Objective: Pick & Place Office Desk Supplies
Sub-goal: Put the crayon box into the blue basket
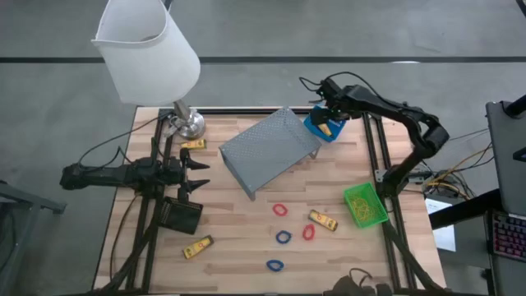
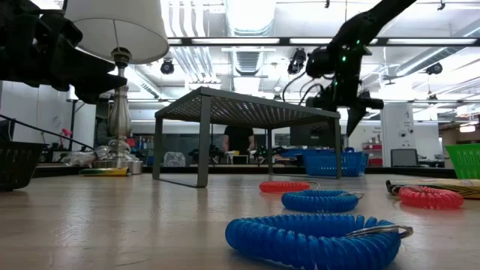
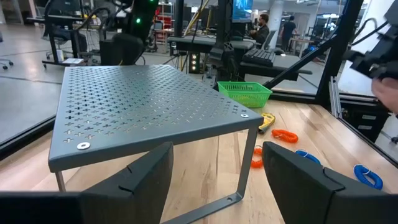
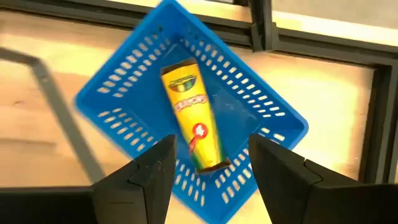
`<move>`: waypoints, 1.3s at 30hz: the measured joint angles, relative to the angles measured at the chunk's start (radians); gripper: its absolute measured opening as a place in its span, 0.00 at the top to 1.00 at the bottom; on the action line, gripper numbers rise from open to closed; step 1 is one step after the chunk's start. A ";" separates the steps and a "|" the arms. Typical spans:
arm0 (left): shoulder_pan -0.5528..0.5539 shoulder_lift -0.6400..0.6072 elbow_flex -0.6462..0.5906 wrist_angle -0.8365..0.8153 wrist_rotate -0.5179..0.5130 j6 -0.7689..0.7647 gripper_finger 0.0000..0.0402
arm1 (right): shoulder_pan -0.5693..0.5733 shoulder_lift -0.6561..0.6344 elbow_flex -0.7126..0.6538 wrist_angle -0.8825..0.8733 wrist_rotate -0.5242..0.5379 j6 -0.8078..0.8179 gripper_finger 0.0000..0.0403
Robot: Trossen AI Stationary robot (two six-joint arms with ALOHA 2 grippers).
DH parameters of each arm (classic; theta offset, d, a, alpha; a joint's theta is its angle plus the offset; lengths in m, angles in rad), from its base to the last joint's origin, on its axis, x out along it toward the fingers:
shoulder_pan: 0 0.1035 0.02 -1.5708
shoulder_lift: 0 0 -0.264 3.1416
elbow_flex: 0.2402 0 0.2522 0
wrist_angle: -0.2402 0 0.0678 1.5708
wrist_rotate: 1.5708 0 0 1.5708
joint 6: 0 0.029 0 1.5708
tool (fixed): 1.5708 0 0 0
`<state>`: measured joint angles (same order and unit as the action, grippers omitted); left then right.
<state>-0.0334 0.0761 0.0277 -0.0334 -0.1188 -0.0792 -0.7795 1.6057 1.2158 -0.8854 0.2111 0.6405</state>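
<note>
A yellow crayon box (image 4: 191,115) lies flat on the bottom of the blue bin (image 4: 273,118) at the table's far right. My right gripper (image 4: 212,142) hangs open just above that bin (image 1: 315,126), pointing steeply down, with a finger on either side of the box and touching nothing. More yellow boxes (image 1: 323,220), (image 1: 197,247), (image 1: 193,144) lie on the table. Red coils (image 1: 280,210), (image 1: 308,233) and blue coils (image 1: 283,238), (image 1: 274,265) lie near the front middle. My left gripper (image 1: 201,174) waits open and level at the left, beside the black bin (image 1: 181,215).
A grey perforated metal riser (image 1: 269,150) stands on its legs mid-table, between the two arms. A white-shaded lamp (image 1: 148,49) stands on its metal base (image 1: 187,123) at the far left. The green bin (image 1: 365,205) sits near the right edge.
</note>
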 joint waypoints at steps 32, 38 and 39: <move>0.000 0.000 0.000 0.000 0.000 0.000 0.37 | 0.187 -0.575 -0.454 0.298 0.042 -0.013 0.51; 0.000 0.000 0.000 0.000 0.000 0.000 0.37 | 0.187 -0.598 -0.466 0.298 0.042 -0.024 0.51; 0.000 0.000 0.000 0.000 0.000 0.000 0.37 | 0.187 -0.598 -0.467 0.298 0.043 -0.026 0.51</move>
<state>-0.0334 0.0761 0.0277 -0.0334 -0.1184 -0.0792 -0.5930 1.0077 0.7490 -0.5872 0.2537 0.6145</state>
